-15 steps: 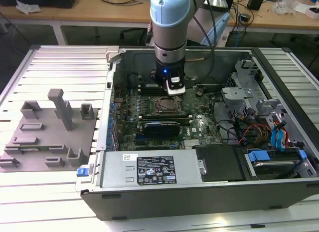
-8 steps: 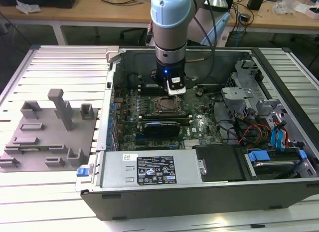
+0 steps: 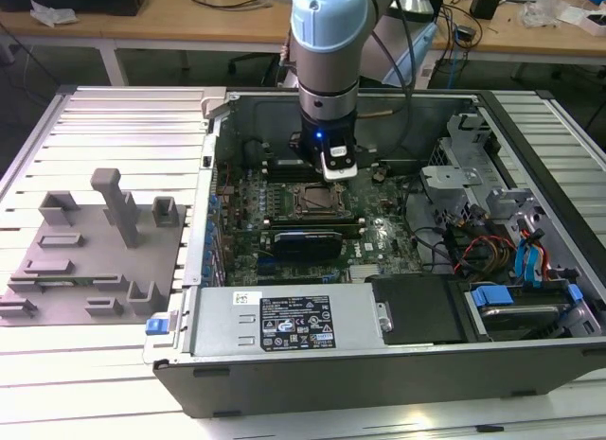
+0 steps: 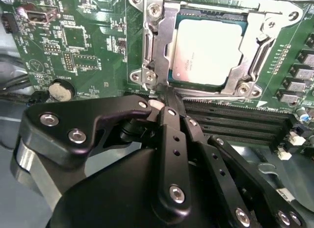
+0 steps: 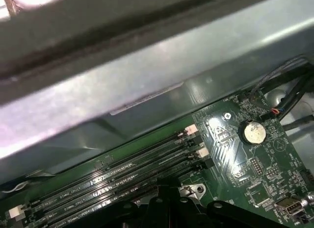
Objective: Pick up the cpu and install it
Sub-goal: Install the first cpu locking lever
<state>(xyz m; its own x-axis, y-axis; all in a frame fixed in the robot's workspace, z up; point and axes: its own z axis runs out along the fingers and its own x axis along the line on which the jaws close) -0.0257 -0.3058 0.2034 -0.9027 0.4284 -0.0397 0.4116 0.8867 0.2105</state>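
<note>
Cpu (image 4: 206, 51) sits in the motherboard socket (image 4: 158, 51); end effector (image 4: 167, 98) nearby.

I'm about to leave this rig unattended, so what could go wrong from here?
The cpu lies in the socket with the metal frame unclamped; a bump could shift it. The gripper sits right at the socket's edge, beside the memory slots, so a small stray move might scrape the motherboard.
</note>
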